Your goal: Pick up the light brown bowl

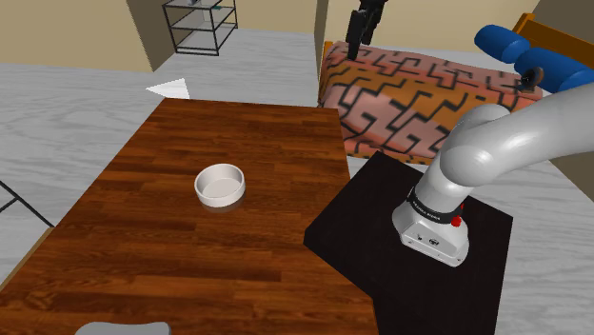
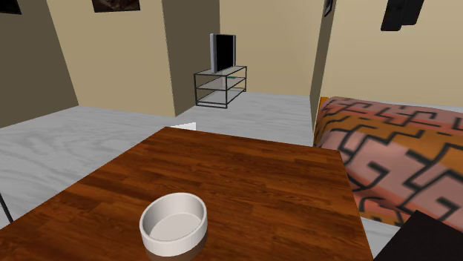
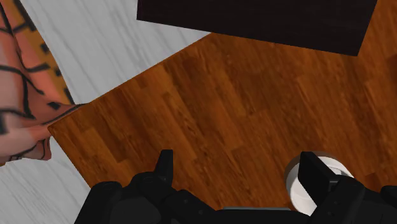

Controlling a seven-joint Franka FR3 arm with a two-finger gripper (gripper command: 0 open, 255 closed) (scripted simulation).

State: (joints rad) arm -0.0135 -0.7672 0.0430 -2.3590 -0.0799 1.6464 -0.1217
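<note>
- Your bowl (image 1: 220,185) sits upright with its mouth up. It is round, so you get no long axis.
- It looks plain white, with a low wall and a thick rim.
- It stands near the middle of the wooden table (image 1: 190,276).
- Your gripper (image 3: 238,159) has its 2 fingers spread, pinching nothing; the bowl sits partly behind 1 finger.

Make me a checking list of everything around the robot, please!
Surface: dark brown wooden table.
Job's things: round white shallow bowl, upright, empty, near the table's middle.
Clutter: small white shape past the table's far corner; cannot tell what.
Gripper: all-black two-finger gripper, open, high above the table, holding nothing.
Cables: nothing seen.
Surroundings: black stand box, orange-pink patterned bed, blue cushions, wire shelf unit, grey floor, beige walls.
</note>
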